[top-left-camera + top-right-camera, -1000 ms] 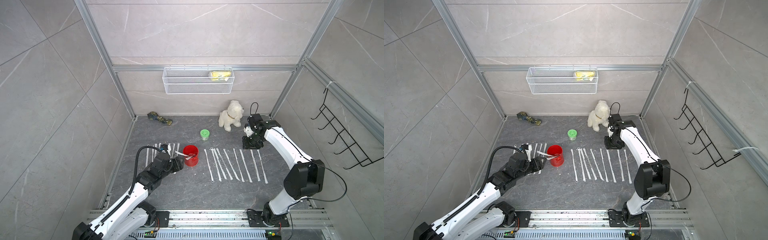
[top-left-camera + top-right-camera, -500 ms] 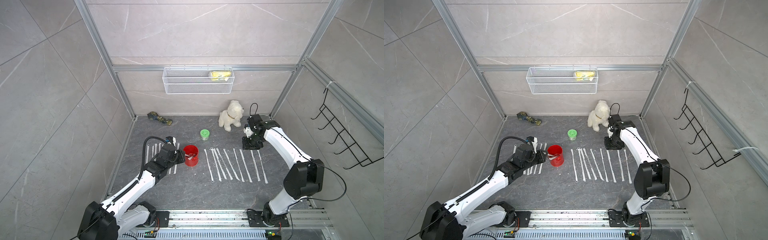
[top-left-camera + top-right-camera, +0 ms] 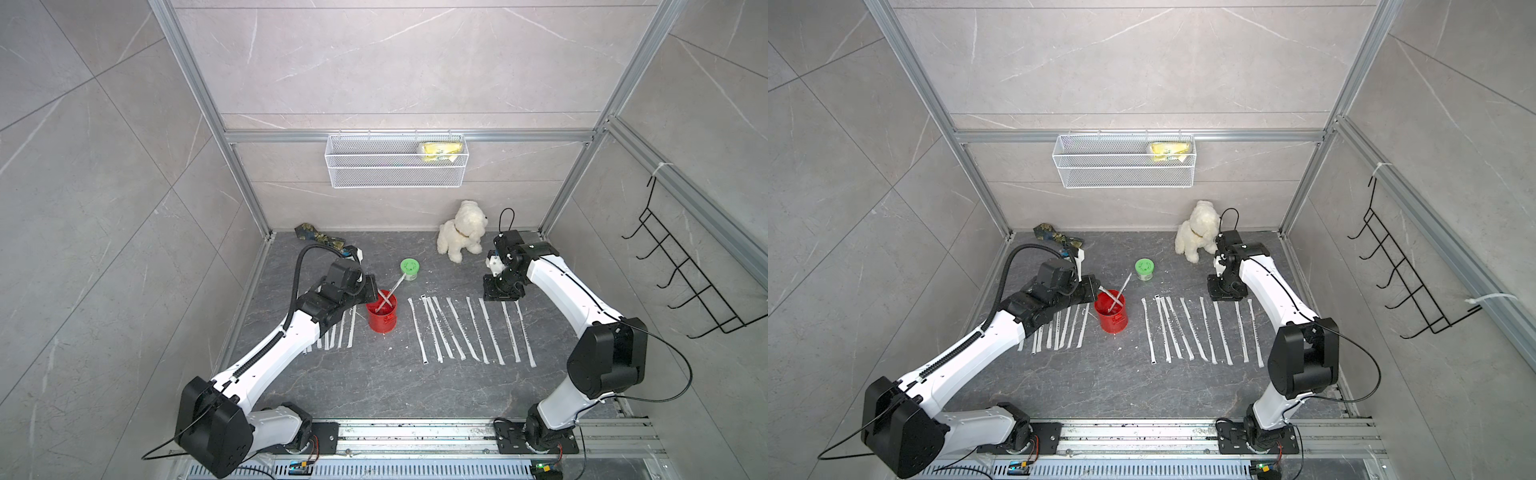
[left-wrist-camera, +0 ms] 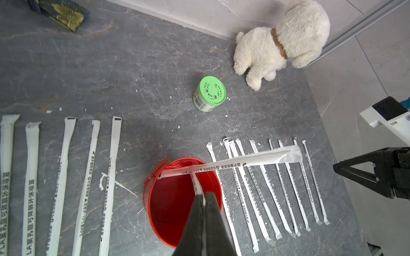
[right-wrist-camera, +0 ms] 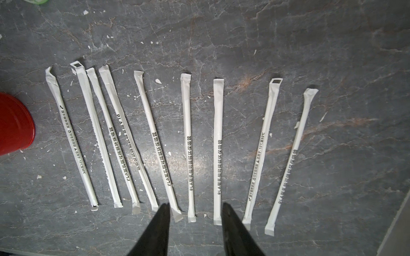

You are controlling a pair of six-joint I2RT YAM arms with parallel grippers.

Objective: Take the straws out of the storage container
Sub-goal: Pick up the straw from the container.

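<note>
The storage container, a small red can (image 3: 382,320) (image 3: 1112,319) (image 4: 168,212), stands upright on the grey floor. My left gripper (image 3: 375,296) (image 3: 1099,297) (image 4: 204,196) reaches over its rim from the left and is shut on one straw (image 4: 196,185) that stands inside. A second straw (image 3: 395,286) (image 4: 233,163) leans out over the far rim. Several straws (image 3: 469,328) (image 3: 1200,330) (image 5: 188,144) lie in a row right of the can, and several more (image 3: 340,332) (image 3: 1065,322) (image 4: 64,177) lie left of it. My right gripper (image 3: 500,293) (image 3: 1225,293) (image 5: 195,207) hangs open over the right row's far ends, holding nothing.
A green-lidded jar (image 3: 409,269) (image 4: 209,94) stands just behind the can. A white plush dog (image 3: 461,230) and a patterned cloth (image 3: 318,237) lie by the back wall. A wire basket (image 3: 395,176) hangs above, and a black hook rack (image 3: 685,274) is on the right wall.
My left gripper has moved from the can's near left side up over its rim and shut on a straw inside. The right arm has not moved.
</note>
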